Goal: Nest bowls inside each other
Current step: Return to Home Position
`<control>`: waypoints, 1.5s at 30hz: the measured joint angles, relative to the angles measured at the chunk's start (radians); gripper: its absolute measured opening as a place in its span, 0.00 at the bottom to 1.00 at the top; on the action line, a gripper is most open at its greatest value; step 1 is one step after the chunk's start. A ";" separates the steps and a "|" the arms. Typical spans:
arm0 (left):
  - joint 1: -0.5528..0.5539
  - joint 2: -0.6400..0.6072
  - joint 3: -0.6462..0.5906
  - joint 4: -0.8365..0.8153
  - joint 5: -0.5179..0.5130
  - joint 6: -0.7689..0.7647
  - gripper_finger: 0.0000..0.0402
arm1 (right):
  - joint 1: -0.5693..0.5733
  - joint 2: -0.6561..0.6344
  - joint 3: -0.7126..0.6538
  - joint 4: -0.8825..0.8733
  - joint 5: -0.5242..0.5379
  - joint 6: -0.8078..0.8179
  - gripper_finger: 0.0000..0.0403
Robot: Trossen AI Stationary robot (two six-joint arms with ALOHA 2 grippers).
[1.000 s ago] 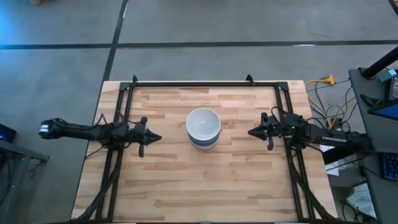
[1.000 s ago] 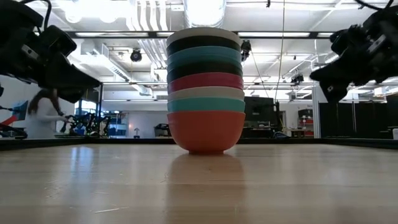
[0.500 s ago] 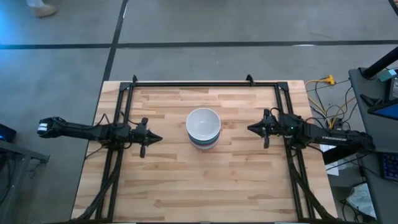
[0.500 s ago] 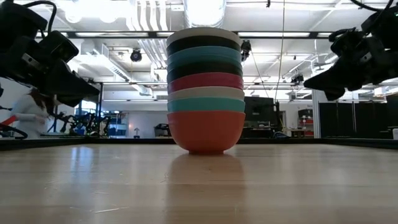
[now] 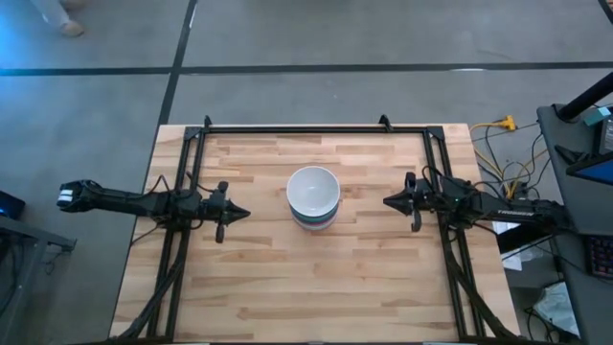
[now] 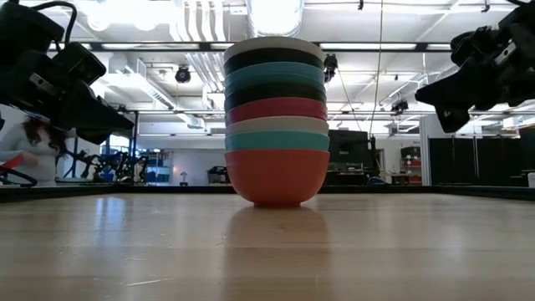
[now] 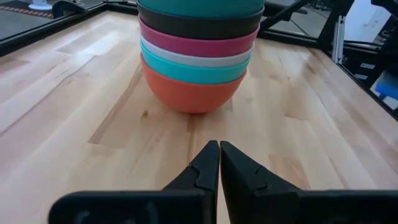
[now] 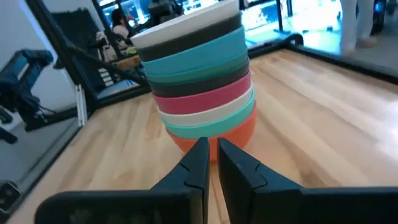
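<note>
Flanking the nested bowls [image 5: 313, 197], the left hand [image 5: 241, 213] at nine o'clock and right hand [image 5: 387, 202] at three are both pressed together

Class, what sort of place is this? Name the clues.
Probably a robotics lab or workshop: a left arm and right arm mounted at a wooden table, bare ceiling pipes, loose cables beside it.

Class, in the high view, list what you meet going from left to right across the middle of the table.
the left tool → the stack of bowls → the right tool
</note>
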State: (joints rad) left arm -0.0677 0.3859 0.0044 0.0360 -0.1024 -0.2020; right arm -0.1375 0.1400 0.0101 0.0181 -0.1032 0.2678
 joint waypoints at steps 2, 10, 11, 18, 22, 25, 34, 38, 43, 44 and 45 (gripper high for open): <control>0.000 0.000 0.000 0.000 0.000 0.000 0.00 | 0.000 0.001 0.000 0.000 0.000 0.027 0.07; 0.000 0.000 0.000 0.000 0.000 0.000 0.00 | 0.000 0.000 0.000 0.000 0.000 0.007 0.07; 0.000 0.000 0.000 0.000 0.000 0.000 0.00 | 0.000 0.000 0.000 0.000 0.000 0.009 0.07; 0.000 0.000 0.000 0.000 0.000 0.000 0.00 | 0.000 0.000 0.000 0.000 0.000 0.009 0.07; 0.000 0.000 0.000 0.000 0.000 0.000 0.00 | 0.000 0.000 0.000 0.000 0.000 0.009 0.07; 0.000 0.000 0.000 0.000 0.000 0.000 0.00 | 0.000 0.000 0.000 0.001 0.000 0.009 0.07; 0.000 0.000 0.000 0.000 0.001 0.000 0.00 | 0.000 0.000 0.000 0.001 0.000 0.009 0.07; 0.000 0.000 0.000 0.000 0.001 0.000 0.00 | 0.000 0.000 0.000 0.001 0.000 0.009 0.07; 0.000 0.000 0.000 0.000 0.001 0.000 0.00 | 0.000 0.000 0.000 0.001 0.000 0.009 0.07; 0.000 0.000 0.000 0.000 0.001 0.000 0.00 | 0.000 0.000 0.000 0.001 0.000 0.009 0.07; 0.000 0.000 0.000 0.000 0.001 0.000 0.00 | 0.000 0.000 0.000 0.001 0.000 0.009 0.07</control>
State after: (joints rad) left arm -0.0681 0.3859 0.0044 0.0364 -0.1017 -0.2023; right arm -0.1375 0.1398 0.0101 0.0189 -0.1034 0.2771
